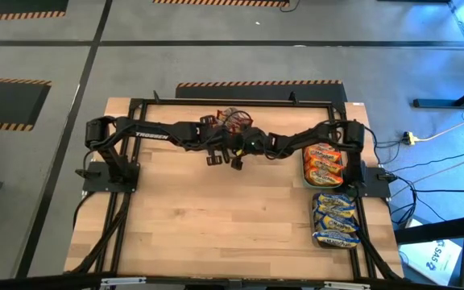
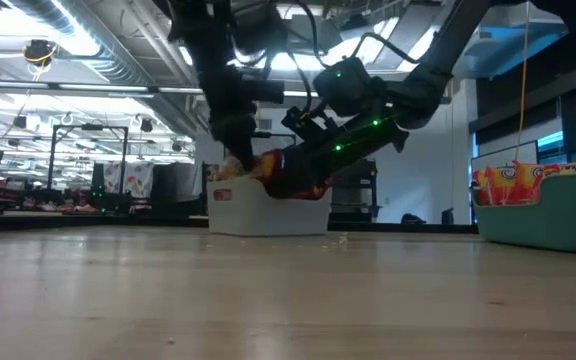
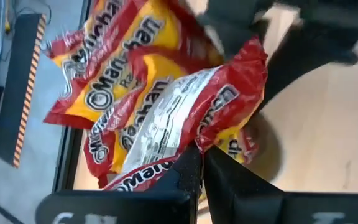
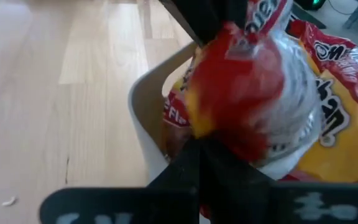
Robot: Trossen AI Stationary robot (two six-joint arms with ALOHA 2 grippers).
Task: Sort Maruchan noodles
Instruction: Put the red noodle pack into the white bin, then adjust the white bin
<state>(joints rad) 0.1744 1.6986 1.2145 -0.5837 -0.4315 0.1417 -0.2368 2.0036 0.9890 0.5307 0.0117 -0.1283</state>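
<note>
Near edge of the counter [image 1: 216, 217]: bare wood, nothing on it. At its right side sit two trays. The nearer tray [image 1: 336, 219] holds blue-and-yellow packets [image 1: 334, 213]; I count four stacked faces from above, though more may lie under them. The next tray [image 1: 324, 163], teal in the low view, holds orange packets [image 1: 323, 161], three showing, their printing too small to read from overhead.

Further back, both arms meet over the white bin [image 2: 268, 205] at the far middle. From above the bin is almost wholly hidden beneath them. The left tool [image 3: 199, 167] has its fingers pressed together on the edge of a red-and-yellow packet [image 3: 185, 118], white label side up; its small print is not legible. The right tool [image 4: 211, 152] is pinching that same lifted packet from the other side, blurred and bulging in its own view. The low and right wrist views show the packet hanging above the bin's rim.

Beneath it more red-and-yellow packets [image 3: 114, 59] lie heaped in the bin, "Maruchan" readable on at least three, some cut off by the frame. An exact count of the heap is not possible.
</note>
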